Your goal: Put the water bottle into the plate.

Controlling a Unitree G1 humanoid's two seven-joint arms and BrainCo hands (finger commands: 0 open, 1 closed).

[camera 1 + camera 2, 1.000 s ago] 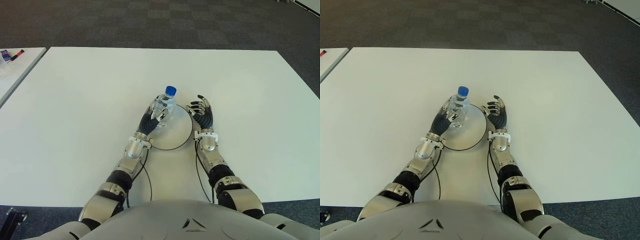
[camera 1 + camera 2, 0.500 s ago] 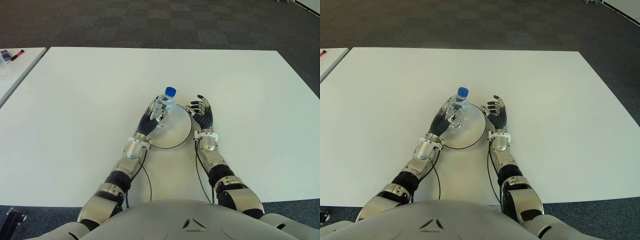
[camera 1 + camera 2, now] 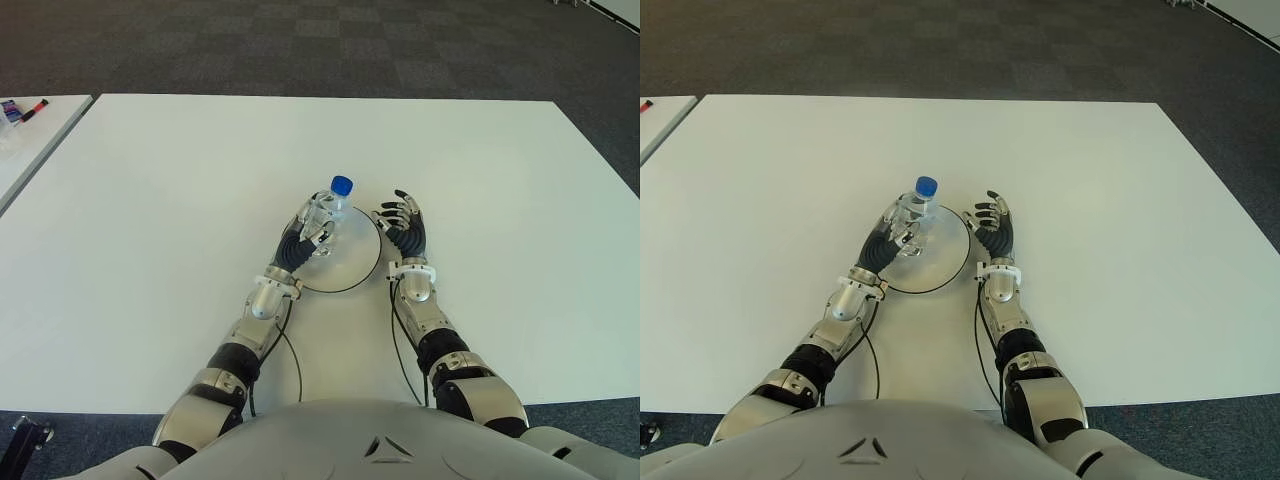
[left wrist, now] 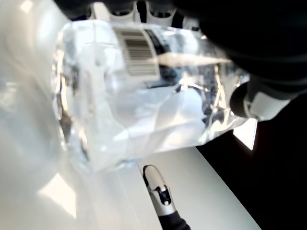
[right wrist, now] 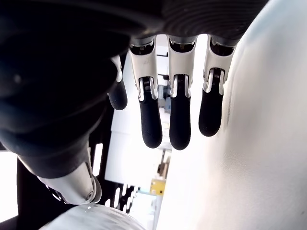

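A clear water bottle [image 3: 327, 218] with a blue cap stands upright over the far left part of a white, dark-rimmed round plate [image 3: 352, 272] in the middle of the white table. My left hand [image 3: 308, 230] is shut on the bottle's body from the near left; the left wrist view shows the bottle [image 4: 144, 91] filling my palm. Whether the bottle's base touches the plate is hidden by my fingers. My right hand [image 3: 402, 228] shows just right of the plate's rim, fingers spread and holding nothing.
The white table [image 3: 150, 190] stretches wide on every side of the plate. A second white table [image 3: 25, 140] at the far left carries small items, among them a red marker [image 3: 33, 108]. Dark carpet lies beyond the far edge.
My left hand has drawn the bottle slightly toward me and lower over the plate. The right hand has stayed still.
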